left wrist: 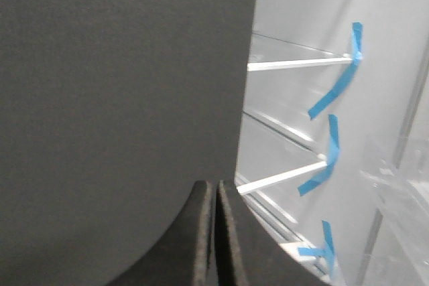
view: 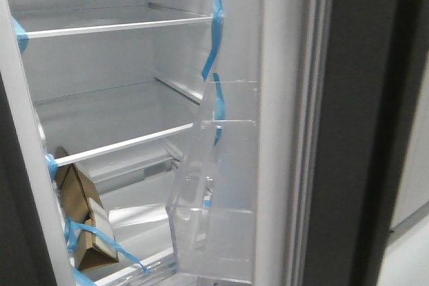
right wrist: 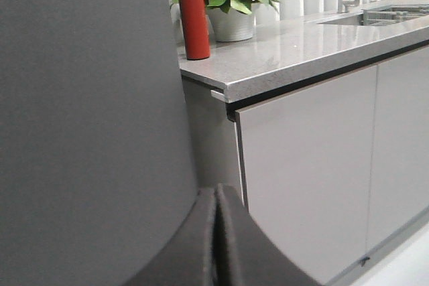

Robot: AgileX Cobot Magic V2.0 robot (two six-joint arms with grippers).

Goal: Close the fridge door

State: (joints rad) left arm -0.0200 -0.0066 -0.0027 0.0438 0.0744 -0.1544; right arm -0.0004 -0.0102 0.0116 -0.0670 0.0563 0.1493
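No text, label, brand, number or sign can be read in any of the three views. The brown cardboard carton (view: pixel 84 216) at about 8 o'clock in the front view shows only plain faces, with no print that can be made out. The red bottle (right wrist: pixel 193 11) at about 12 o'clock in the right wrist view carries no visible marking either. The blue tape strips (left wrist: pixel 337 82) on the shelves are plain and unlettered.
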